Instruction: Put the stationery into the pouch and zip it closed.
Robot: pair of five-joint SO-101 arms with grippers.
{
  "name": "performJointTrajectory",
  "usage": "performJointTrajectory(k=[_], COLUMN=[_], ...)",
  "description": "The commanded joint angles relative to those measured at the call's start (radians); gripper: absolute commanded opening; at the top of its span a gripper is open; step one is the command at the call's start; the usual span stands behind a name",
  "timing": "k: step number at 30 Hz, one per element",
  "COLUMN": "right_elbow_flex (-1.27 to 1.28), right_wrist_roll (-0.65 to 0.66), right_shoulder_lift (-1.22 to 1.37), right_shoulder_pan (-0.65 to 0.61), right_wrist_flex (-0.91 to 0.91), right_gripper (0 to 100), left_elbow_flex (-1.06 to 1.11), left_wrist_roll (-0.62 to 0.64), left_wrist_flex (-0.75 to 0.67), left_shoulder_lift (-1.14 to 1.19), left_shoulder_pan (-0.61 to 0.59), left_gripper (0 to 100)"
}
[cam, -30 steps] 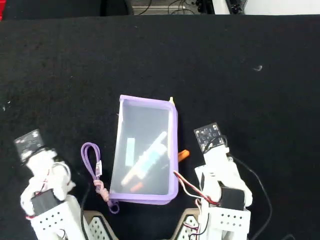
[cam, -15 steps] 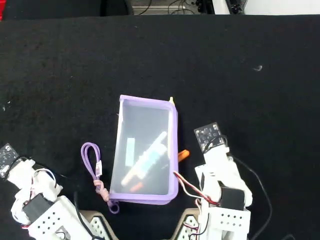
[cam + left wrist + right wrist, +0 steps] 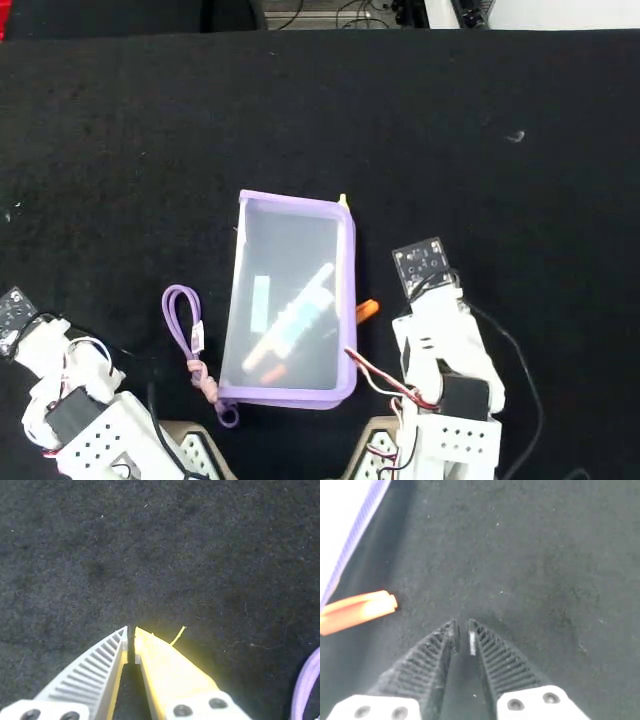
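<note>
Looking down, we see the desk (image 3: 500, 180) under a black, felt-like cloth flecked with lint. Near its middle lies the pouch (image 3: 290, 245), a flat rectangle with rounded corners, a frosted see-through face and soft purple edging. A small yellow tab (image 3: 343, 201) pokes out at its far corner.

Two white plastic arms stand at the near edge. The left arm (image 3: 65, 395) is well off to the pouch's left, and the right arm (image 3: 445, 350) is just beside the pouch's right edge.

A purple strap (image 3: 182, 315) curls into a narrow loop on the cloth to the left of the pouch, knotted near its corner. From the left wrist a sliver of it (image 3: 306, 685) shows at the edge.

Inside the pouch the pens (image 3: 295, 320) lie slantwise, blurred by the frosted face, next to a pale flat strip (image 3: 260, 303).

The left pincer (image 3: 131, 632) has one ribbed white finger and one smooth yellow finger. The tips are pressed together with nothing between them, above bare cloth.

The right pincer (image 3: 461, 630) has two ribbed dark fingers. We see a thin slit between the tips and nothing gripped.

An orange piece (image 3: 367, 310), short and rounded, lies on the cloth at the pouch's right edge. From the right wrist it (image 3: 357, 611) sits near the fingertips and apart from them.
</note>
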Motion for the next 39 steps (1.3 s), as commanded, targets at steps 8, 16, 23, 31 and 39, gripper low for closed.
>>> performJointTrajectory(k=[8,16,23,31,39], right_elbow_flex=[-0.269,-0.472,-0.622,-0.802,-0.811], right_wrist_roll=[0.003,-0.100,-0.281,-0.413,-0.218], right_shoulder_lift=[-0.090,0.136,0.584,1.035,1.086], right_shoulder_pan=[-0.026,-0.272,-0.307,-0.310,-0.516], right_wrist_flex=[-0.018,-0.012,-0.242,-0.328,-0.120], right_gripper=[21.2,21.3,21.2,21.2,21.2], left_elbow_flex=[0.022,0.022,0.022,0.022,0.022], left_wrist_roll=[-0.002,-0.002,-0.002,-0.002,-0.002], left_wrist_flex=[0.005,0.005,0.005,0.005,0.005], left_shoulder_lift=[-0.003,-0.003,-0.005,-0.005,-0.005], left_shoulder_pan=[-0.013,-0.013,-0.013,-0.013,-0.013], left_gripper=[3,3,3,3,3])
